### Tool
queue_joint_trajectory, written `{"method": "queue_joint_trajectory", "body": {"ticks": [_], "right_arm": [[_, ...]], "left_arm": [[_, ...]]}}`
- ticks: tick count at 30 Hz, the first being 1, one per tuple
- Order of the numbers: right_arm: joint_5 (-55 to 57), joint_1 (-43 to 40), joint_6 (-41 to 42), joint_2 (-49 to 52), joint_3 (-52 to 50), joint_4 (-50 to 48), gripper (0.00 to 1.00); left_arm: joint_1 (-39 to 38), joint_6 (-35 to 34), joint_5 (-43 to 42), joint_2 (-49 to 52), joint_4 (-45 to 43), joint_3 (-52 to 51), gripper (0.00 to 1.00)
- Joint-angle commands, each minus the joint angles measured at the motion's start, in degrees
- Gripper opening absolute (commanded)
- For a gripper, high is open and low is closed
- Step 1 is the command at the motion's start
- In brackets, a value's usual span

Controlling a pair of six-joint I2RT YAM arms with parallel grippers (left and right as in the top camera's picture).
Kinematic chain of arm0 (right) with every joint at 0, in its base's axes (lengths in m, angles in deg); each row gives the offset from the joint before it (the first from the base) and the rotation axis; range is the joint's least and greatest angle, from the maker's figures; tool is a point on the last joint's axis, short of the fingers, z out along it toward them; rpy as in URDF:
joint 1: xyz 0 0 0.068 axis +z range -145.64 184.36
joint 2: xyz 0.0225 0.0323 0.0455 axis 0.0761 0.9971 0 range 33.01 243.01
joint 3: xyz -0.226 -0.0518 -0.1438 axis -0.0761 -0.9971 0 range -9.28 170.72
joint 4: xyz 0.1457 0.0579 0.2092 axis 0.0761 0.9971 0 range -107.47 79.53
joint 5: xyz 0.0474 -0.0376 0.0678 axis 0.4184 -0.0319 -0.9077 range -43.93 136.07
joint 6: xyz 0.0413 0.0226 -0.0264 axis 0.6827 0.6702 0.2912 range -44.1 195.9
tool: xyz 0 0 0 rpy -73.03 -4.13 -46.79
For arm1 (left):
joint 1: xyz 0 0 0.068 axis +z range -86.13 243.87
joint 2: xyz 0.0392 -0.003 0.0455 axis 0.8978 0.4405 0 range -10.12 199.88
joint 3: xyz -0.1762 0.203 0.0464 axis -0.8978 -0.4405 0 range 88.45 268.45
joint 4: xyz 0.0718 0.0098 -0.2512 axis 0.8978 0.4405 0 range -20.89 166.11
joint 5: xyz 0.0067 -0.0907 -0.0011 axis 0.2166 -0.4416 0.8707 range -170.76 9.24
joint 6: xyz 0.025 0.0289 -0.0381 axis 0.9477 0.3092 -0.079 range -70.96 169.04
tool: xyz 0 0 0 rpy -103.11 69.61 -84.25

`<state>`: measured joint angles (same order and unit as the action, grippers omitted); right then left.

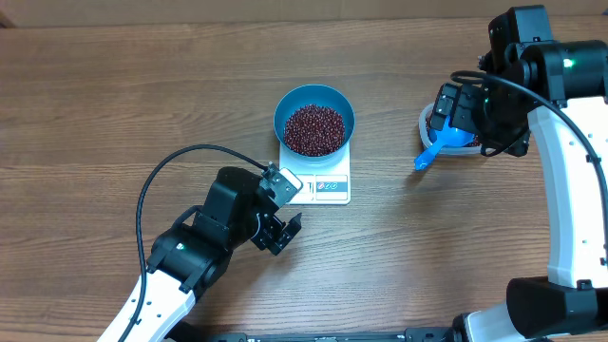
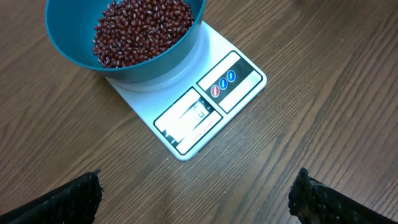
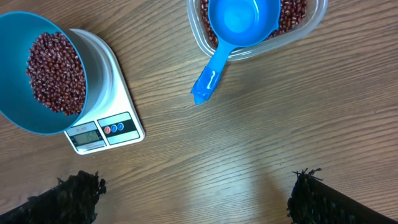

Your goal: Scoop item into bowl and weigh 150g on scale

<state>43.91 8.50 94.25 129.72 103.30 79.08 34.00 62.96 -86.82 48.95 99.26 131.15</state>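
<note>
Two hands apart: left hand (image 1: 285, 234) beside scale (image 1: 324, 186) bearing bowl (image 2: 65, 40), right hand (image 3: 196, 196) distant.

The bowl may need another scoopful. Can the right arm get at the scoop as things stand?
Probably yes. The right gripper is open, and the scoop lies in the tub with its handle jutting past the rim, nothing lying in between.

- beans (image 1: 314, 129): dark red-brown
- bowl (image 1: 313, 94): bright blue
- scale (image 2: 146, 99): white, black-bordered panels, one red and two blue buttons
- scoop (image 3: 239, 22): bright blue
- table (image 1: 114, 104): brown wood grain
</note>
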Motion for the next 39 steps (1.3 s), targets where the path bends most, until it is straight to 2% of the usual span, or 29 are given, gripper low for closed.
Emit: {"method": "queue_joint_trajectory", "body": {"ticks": [1, 18, 30, 34, 39], "right_arm": [[-0.3, -0.2, -0.8, -0.2, 1.1, -0.2, 1.0], [-0.3, -0.2, -0.8, -0.2, 1.1, -0.2, 1.0], [-0.3, -0.2, -0.8, -0.2, 1.1, -0.2, 1.0], [-0.3, -0.2, -0.8, -0.2, 1.1, -0.2, 1.0], [-0.3, -0.2, -0.8, -0.2, 1.1, -0.2, 1.0]], "left_arm": [[0.4, 0.2, -1.0, 0.2, -0.2, -0.2, 0.99], [0.4, 0.2, -1.0, -0.1, -0.1, -0.2, 1.0], [0.4, 0.2, -1.9, -4.0, -1.0, -3.0, 1.0], [0.4, -2.1, -4.1, -7.3, -9.2, -12.0, 0.99], [0.4, -2.8, -6.7, -16.1, -28.9, -24.9, 1.0]]}}
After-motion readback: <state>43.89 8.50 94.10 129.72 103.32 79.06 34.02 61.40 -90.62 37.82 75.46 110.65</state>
